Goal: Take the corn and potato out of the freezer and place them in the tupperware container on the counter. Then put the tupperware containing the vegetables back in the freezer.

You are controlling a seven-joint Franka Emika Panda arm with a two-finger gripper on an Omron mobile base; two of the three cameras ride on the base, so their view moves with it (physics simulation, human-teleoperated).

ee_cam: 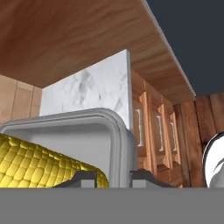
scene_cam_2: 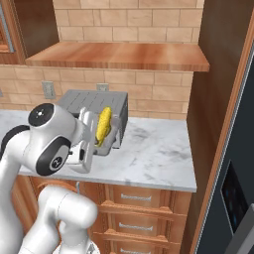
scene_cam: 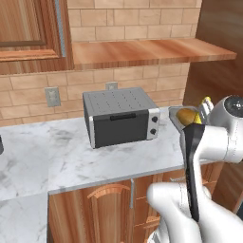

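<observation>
Jaws clamp the tupperware container (ee_cam: 118, 144) rim (corn (ee_cam: 39, 164) inside) — potato (scene_cam: 186, 115) shows left.

Brick wall (scene_cam: 137, 19), wooden shelf (scene_cam: 147, 51)

The arm (scene_cam_2: 54, 149) is glossy white all over, built of fat rounded links that swell like bulbs at each bend. Up behind the fingers sits a round black end cap (scene_cam_2: 40, 115) ringed in white, with a small white dot at its middle. Below it a dark grey joint (scene_cam_2: 52, 155) carries a tiny white circular mark. A long black band (scene_cam: 193, 166) runs down one link. The fingertips (ee_cam: 83, 178) are small, dark and blocky, with flat tops.
</observation>
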